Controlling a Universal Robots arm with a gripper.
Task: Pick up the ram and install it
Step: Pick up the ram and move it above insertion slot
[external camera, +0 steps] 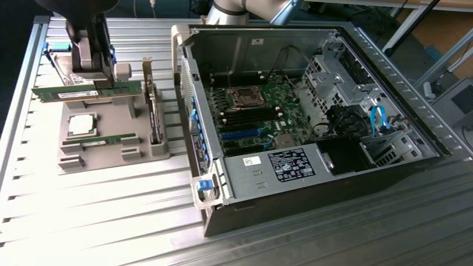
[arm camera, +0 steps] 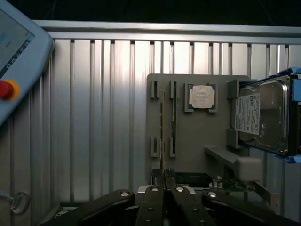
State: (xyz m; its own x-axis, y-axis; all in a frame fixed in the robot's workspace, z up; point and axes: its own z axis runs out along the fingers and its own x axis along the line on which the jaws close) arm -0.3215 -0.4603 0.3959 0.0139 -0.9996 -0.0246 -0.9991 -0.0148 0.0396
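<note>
My gripper [external camera: 92, 80] is shut on the ram [external camera: 85, 90], a long green stick held level a little above the grey parts holder [external camera: 111, 160] at the exterior view's left. In the wrist view the held ram [arm camera: 162, 136] runs edge-on out from between the closed fingers [arm camera: 155, 193], over the holder [arm camera: 197, 136]. A second green stick [external camera: 99, 141] lies in the holder's slots. The open computer case [external camera: 296, 111] with its motherboard [external camera: 247, 119] lies to the exterior view's right of the holder, apart from the gripper.
On the holder sit a square silver processor [external camera: 81, 124], an upright dark expansion card [external camera: 153, 116] and a hard drive [arm camera: 263, 115]. A pendant with a red button [arm camera: 7, 88] lies on the slatted aluminium table [external camera: 111, 221]. The case's raised side wall [external camera: 185, 72] stands between holder and motherboard.
</note>
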